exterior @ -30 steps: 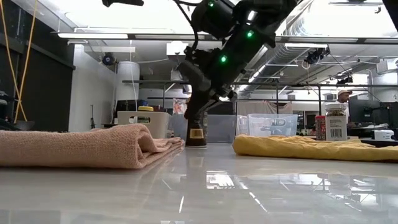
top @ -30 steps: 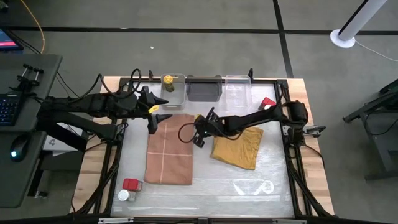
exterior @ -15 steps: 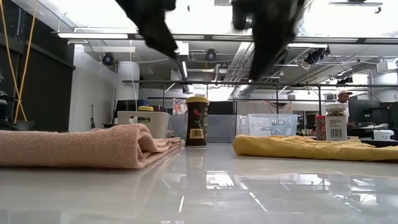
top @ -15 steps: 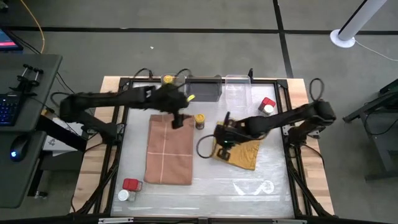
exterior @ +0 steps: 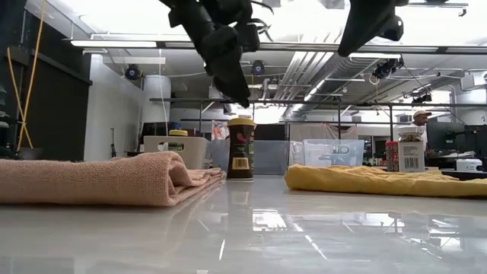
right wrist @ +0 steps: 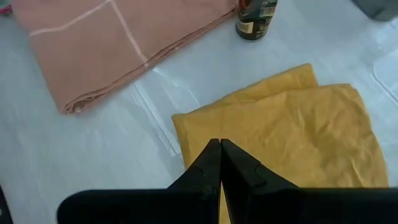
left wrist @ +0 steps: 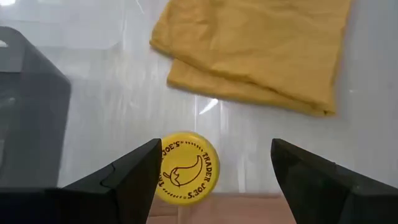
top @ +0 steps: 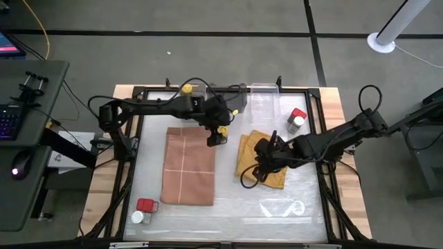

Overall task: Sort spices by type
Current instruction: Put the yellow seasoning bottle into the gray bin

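Both arms are dark, nearly black, built of slim jointed links with bulkier housings at the joints. Thin black cables loop loosely off each arm (most plainly in the high view). The left end effector [left wrist: 214,180] ends in two broad, wedge-shaped matte black fingers [left wrist: 134,177]. The right end effector [right wrist: 219,163] has two narrow black fingers tapering to points.

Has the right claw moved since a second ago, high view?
Yes. The right claw, shut, went from beside the pink cloth's top right corner across to the right, high above the mustard cloth.
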